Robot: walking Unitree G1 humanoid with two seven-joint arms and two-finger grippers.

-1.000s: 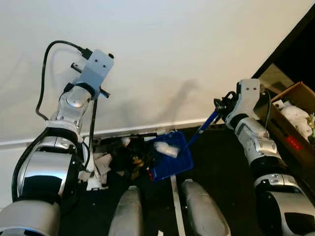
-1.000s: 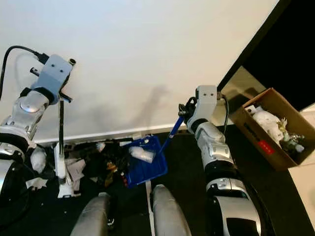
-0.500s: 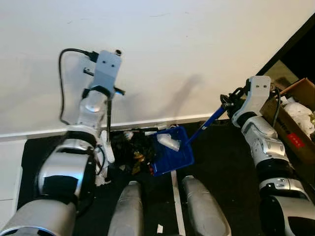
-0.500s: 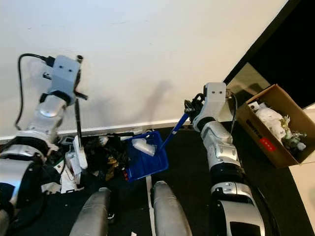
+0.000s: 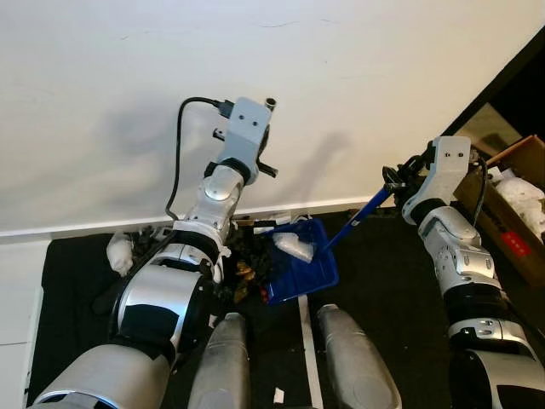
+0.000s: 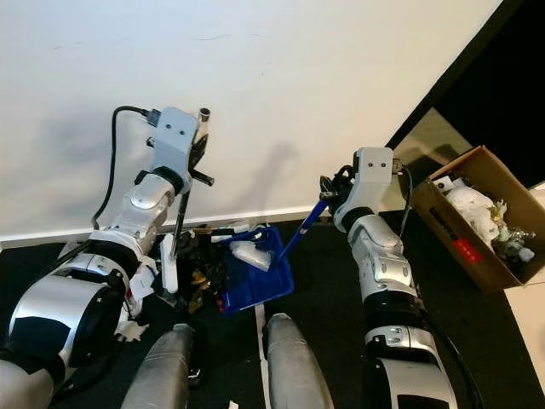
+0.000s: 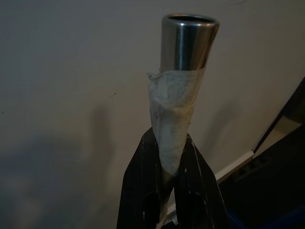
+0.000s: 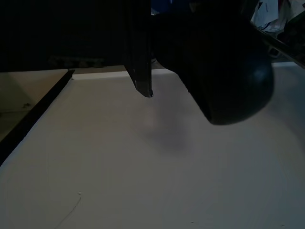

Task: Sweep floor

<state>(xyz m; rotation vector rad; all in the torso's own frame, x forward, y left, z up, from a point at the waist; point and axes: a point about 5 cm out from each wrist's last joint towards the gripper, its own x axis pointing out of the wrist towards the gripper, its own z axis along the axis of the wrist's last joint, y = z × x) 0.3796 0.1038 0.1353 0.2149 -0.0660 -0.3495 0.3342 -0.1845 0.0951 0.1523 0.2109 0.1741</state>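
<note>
Nearest, at six o'clock, two rounded grey robot legs (image 6: 289, 362) stand on a matte black floor (image 6: 328, 281). Just beyond them a glossy blue plastic dustpan (image 6: 255, 277) lies tilted on the floor, a crumpled clear plastic scrap (image 6: 249, 254) inside it. Its thin blue handle (image 6: 304, 228) slants up toward two o'clock into the right gripper (image 6: 330, 189), whose black fingers are clamped around it. At the pan's nine o'clock edge sits a dark, ragged litter pile (image 6: 197, 273) with white paper scraps. The left gripper (image 7: 167, 162) is closed on the broom handle (image 7: 183, 71), a shiny steel tube wrapped in pale, fibrous tape, which stands nearly upright with its white lower end by the pile. At three o'clock is an open brown cardboard box (image 6: 473, 226) stuffed with white wrappings. Farthest, a smooth off-white wall (image 6: 272, 77) with a pale baseboard. Compared with half a second ago, the left arm and broom have swung right, closer to the dustpan; the dustpan and right gripper are about where they were.
</note>
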